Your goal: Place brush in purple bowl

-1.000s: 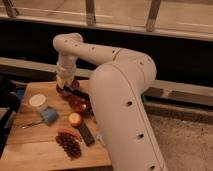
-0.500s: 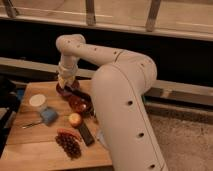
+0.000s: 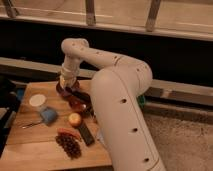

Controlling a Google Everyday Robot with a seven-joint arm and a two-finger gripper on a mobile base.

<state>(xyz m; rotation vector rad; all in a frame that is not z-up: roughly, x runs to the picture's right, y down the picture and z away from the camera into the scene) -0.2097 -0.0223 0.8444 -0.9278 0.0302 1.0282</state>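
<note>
The end effector has come down a little since the earlier frames: your arm is staying bent over the far end of the surface (image 3: 30, 150), with the end effector (image 3: 68, 86) hanging over the purple bowl (image 3: 64, 90). You cannot tell from here whether it is clenched or let go, and you cannot see the brush clearly; it may be tucked under the end effector, right at the bowl, but that is only a guess.

So the thing you are aiming for is sitting straight below you, well clear of the end effector. The brush's long line is hidden, so you are working blind on how it sits above the rim.

Just beside the purple bowl, toward the near side, the red-orange bowl (image 3: 80, 104) is sitting, and it is the closest thing you could hit by mistake. Further along are the orange fruit (image 3: 75, 119), the flat black block (image 3: 86, 134), the grape bunch (image 3: 69, 145), the blue cup (image 3: 49, 115) and the white lid (image 3: 37, 101).
</note>
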